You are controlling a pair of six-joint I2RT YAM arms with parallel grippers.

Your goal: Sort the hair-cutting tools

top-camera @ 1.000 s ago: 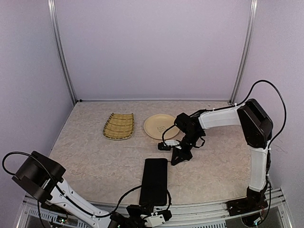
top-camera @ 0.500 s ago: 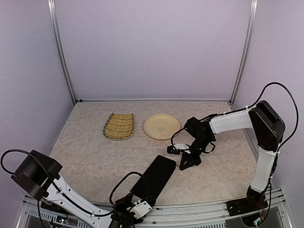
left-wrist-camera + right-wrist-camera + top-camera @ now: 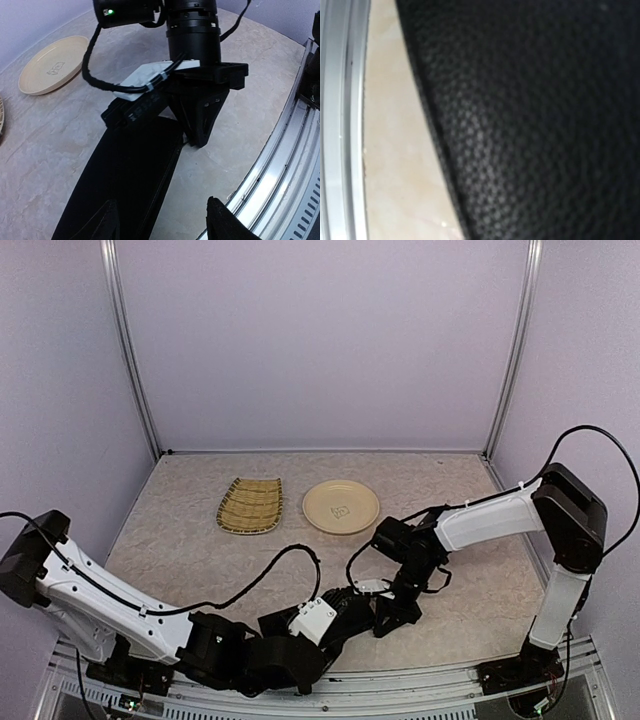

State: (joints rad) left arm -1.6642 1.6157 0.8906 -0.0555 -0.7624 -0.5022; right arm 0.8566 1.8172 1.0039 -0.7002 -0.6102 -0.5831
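Beige table (image 3: 180,560), lilac walls (image 3: 320,340). Black case (image 3: 125,185) lies diagonal; left jaws open over one end, right jaws shut at the other.

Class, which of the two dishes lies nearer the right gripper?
The round cream plate: it sits right of the woven bamboo tray, so closer to the right gripper.

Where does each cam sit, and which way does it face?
Top external: above and behind the bases, facing the back wall and down on the table; shows both arms, bamboo tray, plate.
Left wrist: low on the left arm, looking along its open left pincer over the black case at the right pincer, standing tip-down.
Right wrist: very close over a black textured surface, probably the case; own fingers not discernible.
Shared: top and left wrist both show plate and right pincer.
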